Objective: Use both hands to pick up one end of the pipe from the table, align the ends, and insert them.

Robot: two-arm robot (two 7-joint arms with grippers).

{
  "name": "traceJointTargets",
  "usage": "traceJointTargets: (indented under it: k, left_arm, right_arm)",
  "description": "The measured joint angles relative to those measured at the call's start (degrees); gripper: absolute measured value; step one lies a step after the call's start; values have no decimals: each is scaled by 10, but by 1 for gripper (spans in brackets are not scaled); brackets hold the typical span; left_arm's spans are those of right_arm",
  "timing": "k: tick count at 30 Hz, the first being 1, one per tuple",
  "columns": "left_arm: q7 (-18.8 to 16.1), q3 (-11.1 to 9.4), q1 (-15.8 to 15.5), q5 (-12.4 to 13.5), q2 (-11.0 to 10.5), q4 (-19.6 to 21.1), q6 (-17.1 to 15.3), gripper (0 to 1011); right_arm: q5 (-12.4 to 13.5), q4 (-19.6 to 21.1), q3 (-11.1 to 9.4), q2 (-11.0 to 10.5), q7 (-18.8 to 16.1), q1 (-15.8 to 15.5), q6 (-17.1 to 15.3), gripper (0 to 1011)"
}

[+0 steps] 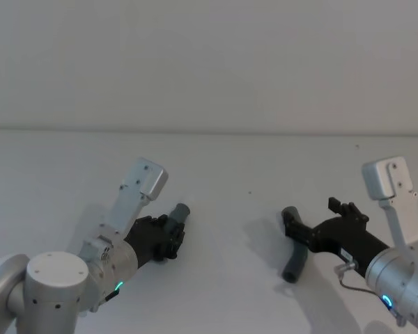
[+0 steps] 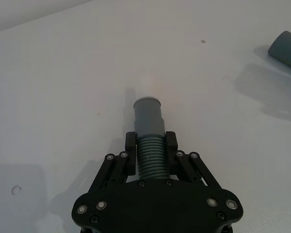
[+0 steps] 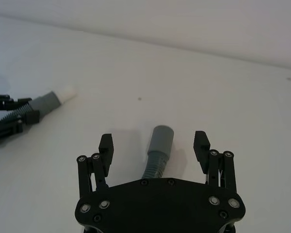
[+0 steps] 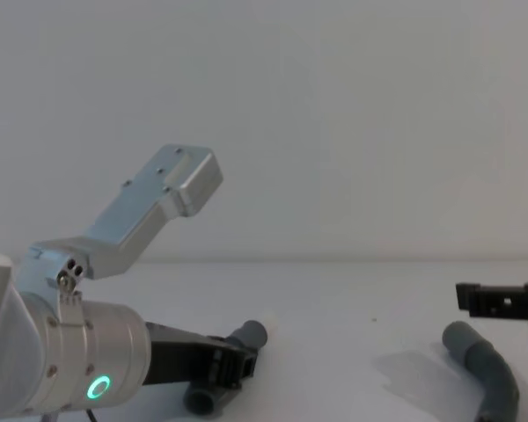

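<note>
Clamping white-tipped pipe (image 2: 149,114), left gripper (image 2: 151,142), right gripper (image 3: 153,142) jaws apart over socket pipe (image 3: 161,141) (white table (image 1: 230,167) between)

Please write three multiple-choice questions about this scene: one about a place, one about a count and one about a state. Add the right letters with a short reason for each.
1. Where is the white-tipped pipe piece?
A) in the left tool
B) in the right tool
C) in neither tool

2. How many pipe pieces are there?
A) one
B) two
C) three

3. How is the right tool?
A) shut on a pipe
B) shut on nothing
C) open

Answers:
1 A: the left tool clamps its ribbed part.
2 B: there are the white-tipped pipe piece and the socket piece.
3 C: its fingers stand wide apart.
</note>
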State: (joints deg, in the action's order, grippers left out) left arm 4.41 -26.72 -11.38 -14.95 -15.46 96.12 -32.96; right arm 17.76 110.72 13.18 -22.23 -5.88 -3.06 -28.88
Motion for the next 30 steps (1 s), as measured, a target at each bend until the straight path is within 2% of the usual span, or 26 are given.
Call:
traceJointTargets:
  k: [17,30]
  left_arm:
    - [0,0,0,0,0,0,0,335]
    - [0,0,0,0,0,0,0,334]
  right_arm:
    - [-12,-13,5,-9,-18,-11,-4,1002]
    - [-27,-21,19,-15,-33,-13,1,1002]
